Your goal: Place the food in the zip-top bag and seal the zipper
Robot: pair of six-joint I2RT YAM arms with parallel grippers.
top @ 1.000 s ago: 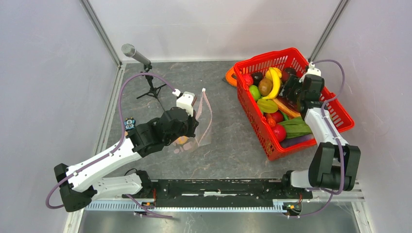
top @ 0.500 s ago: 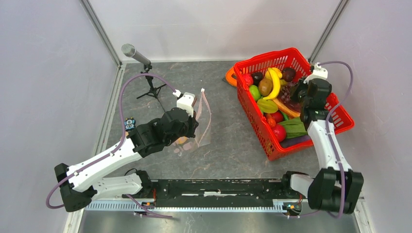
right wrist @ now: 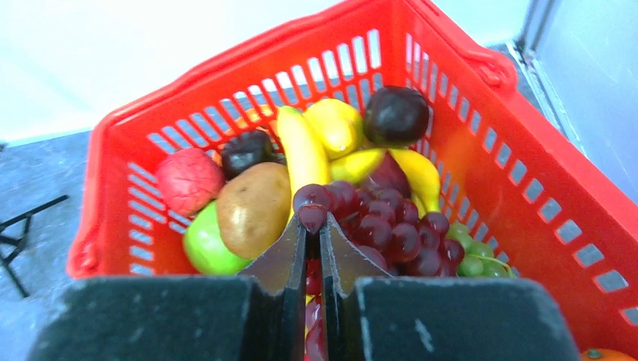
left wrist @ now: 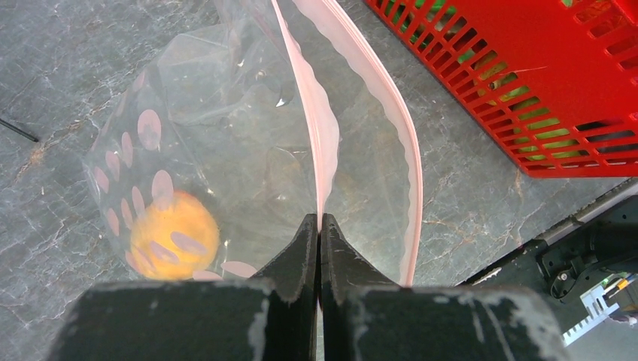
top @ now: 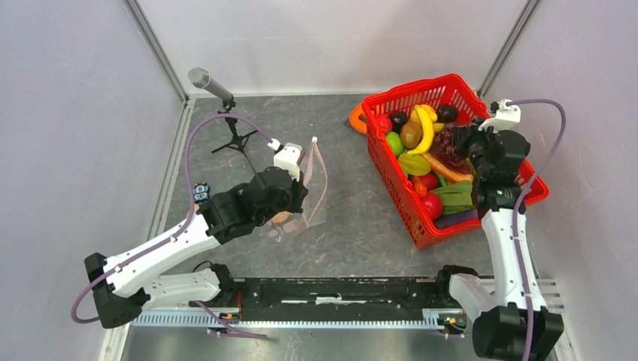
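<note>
Left gripper (left wrist: 319,219): fingers fully closed, pinching one lip of zipper (left wrist: 325,143). Bag (left wrist: 218,105) hangs from this grip, bottom on table (top: 361,226), left of red basket (right wrist: 527,188), well apart; mouth open, one orange (left wrist: 174,235) already inside.

Right gripper (right wrist: 311,219): over basket at far right, fingers almost together on one berry of grapes (right wrist: 399,233). Seems real grip, but contact partly hidden.

Grapes probably light, hard, smooth; bunch may swing or slip. Safer hold deeper across cluster. Bag film thin, floppy; hold by strip only.
</note>
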